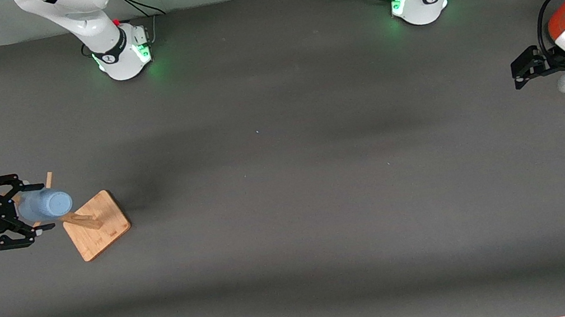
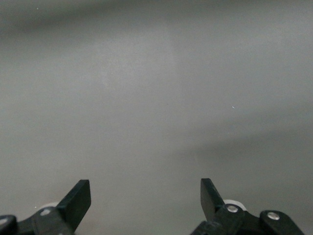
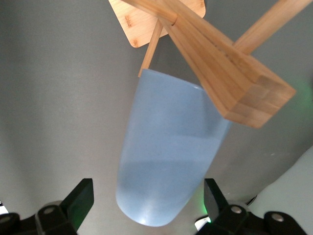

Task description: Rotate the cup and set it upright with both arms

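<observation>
Hanging mouth-down on a peg of the wooden rack point(image 1: 94, 222), the light-blue cup point(image 1: 44, 205) sits toward the right arm's end of the grey bench point(image 1: 290, 208), its closed bottom pointing up and away from the rack's square base. In the right wrist view the cup point(image 3: 168, 156) fills the middle of the frame, with the rack's post point(image 3: 230, 73) crossing beside it and a thin peg running into its mouth. The right claw point(image 1: 18, 210) is level with the cup, its fingers point(image 3: 78, 200) spread wide on either side of the cup's bottom end without gripping it. The left claw point(image 1: 526, 67) waits above the bench at the left arm's end, its fingers point(image 2: 78, 200) also wide apart with nothing between them.
</observation>
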`<action>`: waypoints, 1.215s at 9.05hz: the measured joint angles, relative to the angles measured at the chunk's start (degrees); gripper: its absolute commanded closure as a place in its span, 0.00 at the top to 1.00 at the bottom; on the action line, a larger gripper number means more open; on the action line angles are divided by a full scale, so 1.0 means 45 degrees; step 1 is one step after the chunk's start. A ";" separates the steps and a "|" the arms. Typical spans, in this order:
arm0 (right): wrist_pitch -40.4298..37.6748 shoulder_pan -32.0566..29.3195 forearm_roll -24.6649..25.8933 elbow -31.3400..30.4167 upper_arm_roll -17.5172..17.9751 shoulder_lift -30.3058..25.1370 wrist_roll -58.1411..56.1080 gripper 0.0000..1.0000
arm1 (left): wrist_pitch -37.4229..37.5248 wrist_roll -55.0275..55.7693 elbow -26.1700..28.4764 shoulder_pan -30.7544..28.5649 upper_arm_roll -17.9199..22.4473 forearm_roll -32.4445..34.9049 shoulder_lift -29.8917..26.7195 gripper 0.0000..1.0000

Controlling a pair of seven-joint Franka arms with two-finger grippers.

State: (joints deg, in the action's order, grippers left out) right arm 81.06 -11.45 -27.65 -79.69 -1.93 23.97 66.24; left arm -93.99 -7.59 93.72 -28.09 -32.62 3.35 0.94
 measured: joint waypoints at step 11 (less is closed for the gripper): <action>0.0525 0.0091 -0.0178 -0.0471 0.0024 0.0215 0.0073 0.69 | 0.0505 0.0000 -0.0308 -0.0019 0.0337 0.0091 -0.0116 1.00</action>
State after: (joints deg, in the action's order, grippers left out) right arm 83.43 -11.04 -28.45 -81.81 -1.82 24.93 66.57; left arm -91.72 -7.59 92.34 -28.18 -31.10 3.76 0.42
